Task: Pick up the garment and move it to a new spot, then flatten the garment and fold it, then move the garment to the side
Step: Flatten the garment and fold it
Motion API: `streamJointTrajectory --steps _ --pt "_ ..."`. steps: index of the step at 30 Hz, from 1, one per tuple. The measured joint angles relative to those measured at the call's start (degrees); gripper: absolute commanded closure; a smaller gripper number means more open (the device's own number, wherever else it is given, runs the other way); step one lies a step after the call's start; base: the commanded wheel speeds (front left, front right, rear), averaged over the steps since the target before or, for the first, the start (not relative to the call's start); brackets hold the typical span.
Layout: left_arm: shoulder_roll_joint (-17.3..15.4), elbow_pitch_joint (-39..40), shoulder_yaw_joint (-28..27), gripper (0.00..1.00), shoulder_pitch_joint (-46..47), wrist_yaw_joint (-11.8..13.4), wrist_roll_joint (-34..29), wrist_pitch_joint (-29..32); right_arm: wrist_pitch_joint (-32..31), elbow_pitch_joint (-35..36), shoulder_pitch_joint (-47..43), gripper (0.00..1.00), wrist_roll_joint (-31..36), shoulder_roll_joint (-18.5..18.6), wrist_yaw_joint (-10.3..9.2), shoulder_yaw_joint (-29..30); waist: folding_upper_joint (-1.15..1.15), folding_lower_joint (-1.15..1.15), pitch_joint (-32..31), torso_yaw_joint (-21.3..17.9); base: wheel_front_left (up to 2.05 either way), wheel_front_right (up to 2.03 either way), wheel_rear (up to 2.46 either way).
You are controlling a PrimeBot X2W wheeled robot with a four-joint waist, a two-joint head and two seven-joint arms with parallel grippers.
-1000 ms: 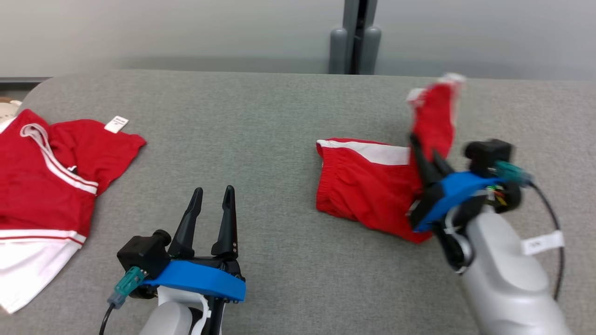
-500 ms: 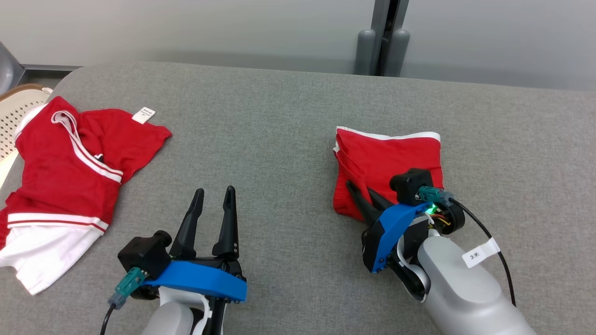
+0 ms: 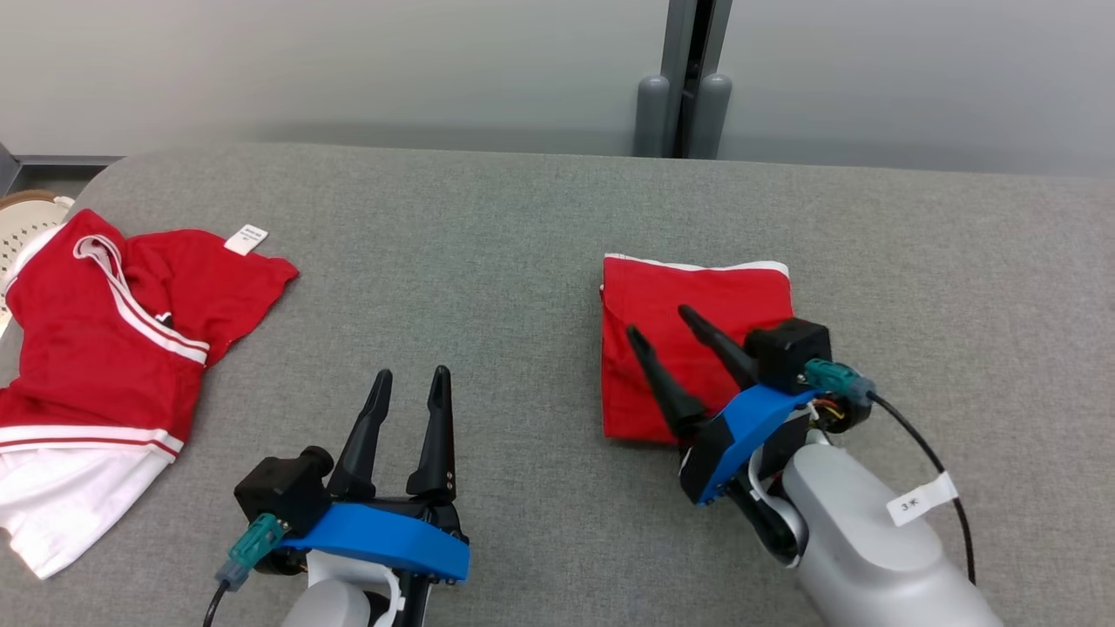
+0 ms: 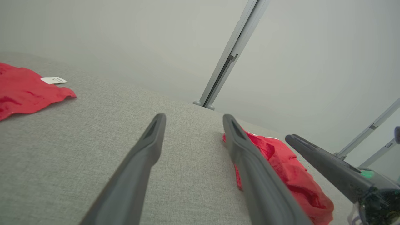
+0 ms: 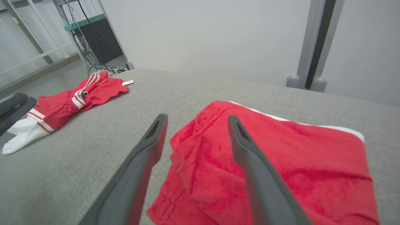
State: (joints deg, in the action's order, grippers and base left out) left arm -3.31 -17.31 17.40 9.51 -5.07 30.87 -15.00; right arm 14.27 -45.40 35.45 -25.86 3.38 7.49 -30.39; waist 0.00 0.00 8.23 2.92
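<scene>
The garment point(image 3: 740, 296) is a pair of red shorts with a white stripe along the far edge. It lies folded into a flat square on the grey table point(image 3: 523, 218), right of centre. My right gripper point(image 3: 658, 322) is open over the garment's left edge and holds nothing. In the right wrist view the right gripper point(image 5: 197, 118) straddles that edge of the garment point(image 5: 281, 150): one finger over the table, the other over the cloth. My left gripper point(image 3: 412, 374) is open and holds nothing, at the near middle of the table. In the left wrist view the left gripper point(image 4: 194, 117) has the garment point(image 4: 281, 162) to its right.
A second red and white garment point(image 3: 104, 340) lies crumpled at the table's left end, with a white tag point(image 3: 246, 239). A pale basket point(image 3: 26, 222) stands just beyond that end. A grey post point(image 3: 688, 78) rises behind the table against the wall.
The right gripper laid the raised part of the garment down over the rest, then opened and let go. The left gripper stayed put. The head camera shifted.
</scene>
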Motion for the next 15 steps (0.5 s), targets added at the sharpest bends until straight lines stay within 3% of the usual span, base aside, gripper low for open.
streamJointTrajectory --steps 8,10,11,13,15 --pt "0.11 0.07 0.13 0.00 -0.06 -0.02 -0.65 0.00 0.73 0.30 -1.09 0.00 7.94 1.92 0.00 8.76 0.00 0.00 0.21 0.29 0.00 0.00 0.00" --pt "0.13 0.03 0.12 0.00 -0.05 -0.02 -0.71 0.00 0.76 -0.99 -1.03 0.63 10.35 1.66 0.00 8.79 0.00 0.00 0.50 0.73 0.00 0.00 0.00" --pt "0.13 0.00 0.12 0.00 -0.04 -0.02 -0.74 0.00 0.77 -1.88 -0.88 0.72 11.40 1.36 0.00 8.59 0.00 0.00 0.67 0.99 0.00 0.00 0.00" --pt "0.16 -0.16 0.12 0.00 0.09 -0.07 -0.99 0.00 0.77 -3.72 -0.09 1.00 12.74 0.80 0.00 8.22 0.00 0.00 0.98 1.60 0.00 0.00 0.00" --pt "0.19 -0.27 0.09 0.00 0.27 -0.11 -1.05 0.00 0.77 -5.65 1.13 1.00 13.50 0.34 0.00 7.17 0.00 0.00 1.26 2.29 0.00 0.00 0.00"
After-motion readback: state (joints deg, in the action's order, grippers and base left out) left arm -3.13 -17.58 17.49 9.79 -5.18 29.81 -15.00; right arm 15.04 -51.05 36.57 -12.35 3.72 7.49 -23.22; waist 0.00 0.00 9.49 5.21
